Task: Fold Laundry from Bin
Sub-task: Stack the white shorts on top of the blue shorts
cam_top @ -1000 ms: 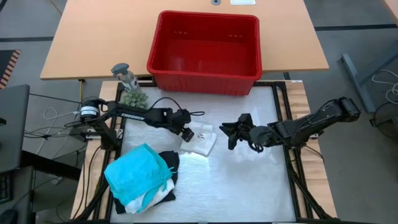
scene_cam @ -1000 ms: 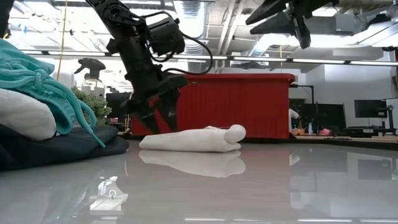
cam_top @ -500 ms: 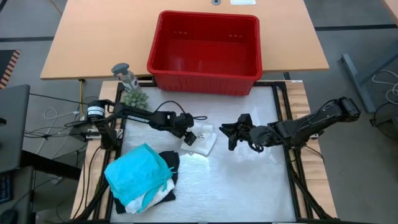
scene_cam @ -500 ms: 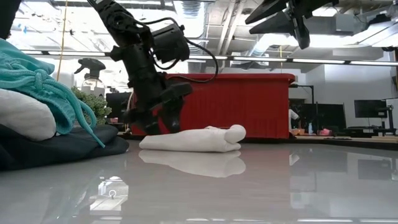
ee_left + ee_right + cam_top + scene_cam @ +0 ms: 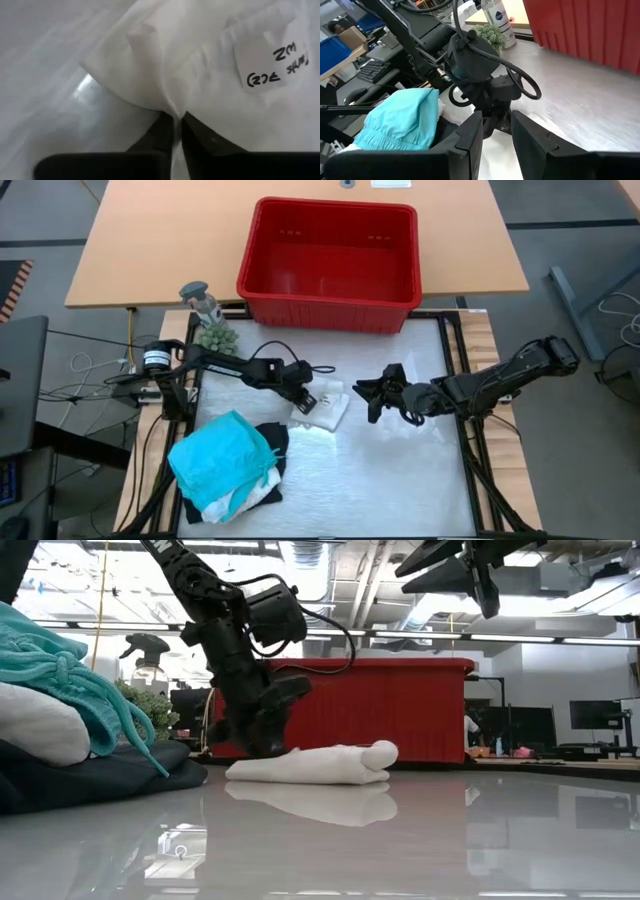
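A small folded white garment lies flat on the white table mat, in front of the red bin. It also shows in the low view, and the left wrist view shows its handwritten label. My left gripper is down at the garment's left edge, shut on the cloth. My right gripper hovers above the table to the garment's right, open and holding nothing. The bin looks empty from above. My left gripper pinches a raised ridge of the white cloth between its two fingertips, at the garment's left edge. The fingers slant steeply down from the table's left side. The garment lies on the table; how many layers are caught cannot be told.
A pile of laundry sits at the near left: a teal garment on top of black cloth and white cloth. A small green plant and a spray bottle stand at the far left. The mat's near right part is bare.
My left gripper has sunk onto the white garment's left edge and shut there, gathering a small ridge of cloth. The garment stays lying on the table.
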